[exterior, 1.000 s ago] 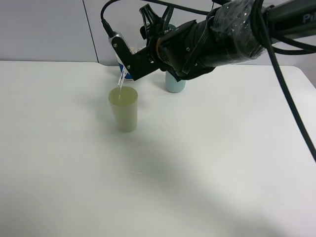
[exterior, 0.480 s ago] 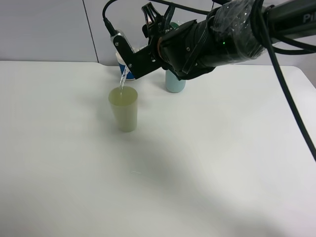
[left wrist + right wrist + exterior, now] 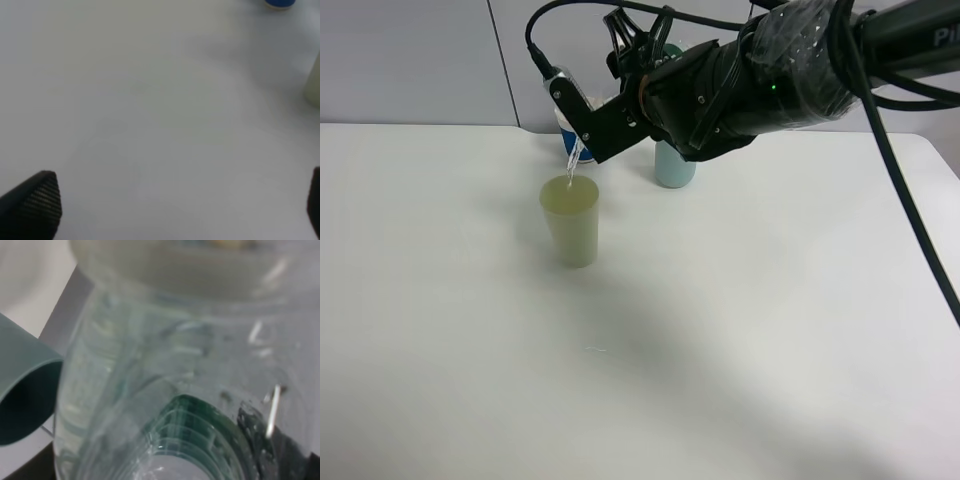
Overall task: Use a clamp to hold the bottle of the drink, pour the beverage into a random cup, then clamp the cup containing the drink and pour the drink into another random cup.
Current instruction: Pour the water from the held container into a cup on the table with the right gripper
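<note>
My right gripper (image 3: 576,122), on a thick black arm wrapped in clear plastic, reaches across from the right and is shut on the bottle (image 3: 574,150). The bottle is tipped mouth-down over the pale yellow-green cup (image 3: 570,218). A thin stream of clear beverage (image 3: 569,172) falls into that cup. The right wrist view is filled by the clear bottle (image 3: 165,370) with its green label (image 3: 186,426). My left gripper (image 3: 175,202) shows only in its wrist view, open above bare table, one ribbed fingertip (image 3: 36,204) at the edge.
A teal cup (image 3: 674,166) stands behind the arm, and its rim (image 3: 22,390) shows beside the bottle. A white cup with a blue band (image 3: 582,151) sits just behind the jaws. The white table (image 3: 720,330) ends at a grey wall behind.
The right gripper has kept the bottle at about the same height and tilt. The stream into the yellow-green cup keeps running. The cups have not moved.
</note>
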